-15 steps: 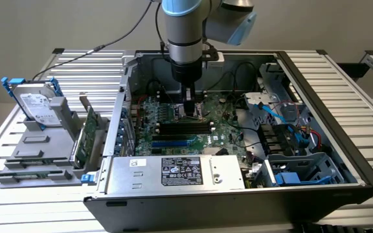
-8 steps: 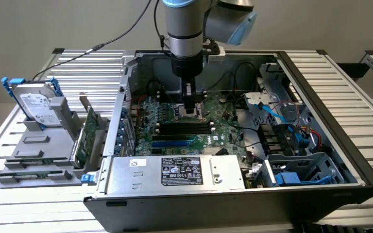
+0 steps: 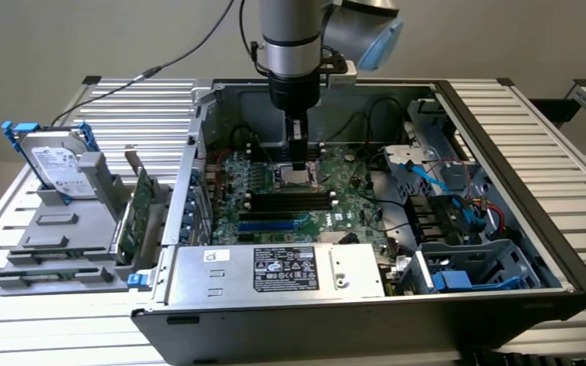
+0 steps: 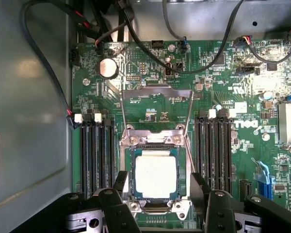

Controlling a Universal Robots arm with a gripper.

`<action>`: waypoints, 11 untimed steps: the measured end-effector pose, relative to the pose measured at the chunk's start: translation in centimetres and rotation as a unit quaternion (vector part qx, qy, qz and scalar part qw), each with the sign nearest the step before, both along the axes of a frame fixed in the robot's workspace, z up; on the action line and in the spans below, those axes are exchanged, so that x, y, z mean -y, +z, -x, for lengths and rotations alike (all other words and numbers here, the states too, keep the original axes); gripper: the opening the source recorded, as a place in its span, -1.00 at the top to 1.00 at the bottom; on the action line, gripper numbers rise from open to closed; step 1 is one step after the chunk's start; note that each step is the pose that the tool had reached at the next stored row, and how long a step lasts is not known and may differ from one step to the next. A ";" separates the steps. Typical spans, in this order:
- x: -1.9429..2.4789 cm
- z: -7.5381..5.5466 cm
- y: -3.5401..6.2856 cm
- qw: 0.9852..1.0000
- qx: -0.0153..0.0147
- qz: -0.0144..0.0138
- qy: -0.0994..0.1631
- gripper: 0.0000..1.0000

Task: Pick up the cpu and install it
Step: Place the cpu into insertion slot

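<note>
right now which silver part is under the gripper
The square chip in the motherboard socket, under the open gripper; the labelled hard drive stands outside the case in a grey rack.

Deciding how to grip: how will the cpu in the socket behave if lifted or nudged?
The cpu is a flat square with a metal top, so probably stiff and light. Its thin edges may be slippery to pinch. It lies inside the socket frame, so a sideways push would likely jam it, not slide it.
</note>
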State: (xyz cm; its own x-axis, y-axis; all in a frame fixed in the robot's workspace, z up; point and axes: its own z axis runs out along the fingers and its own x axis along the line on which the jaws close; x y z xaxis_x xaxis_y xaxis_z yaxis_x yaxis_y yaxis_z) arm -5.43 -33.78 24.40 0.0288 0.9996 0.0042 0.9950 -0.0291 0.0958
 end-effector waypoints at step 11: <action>0.00 0.0 2.14 1.000 -0.002 0.000 0.000 -0.25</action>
State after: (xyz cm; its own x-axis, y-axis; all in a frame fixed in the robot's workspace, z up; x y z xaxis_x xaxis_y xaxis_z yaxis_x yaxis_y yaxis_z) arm -5.43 -33.78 26.54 0.0289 0.9996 0.0040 0.9954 -0.0291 0.0913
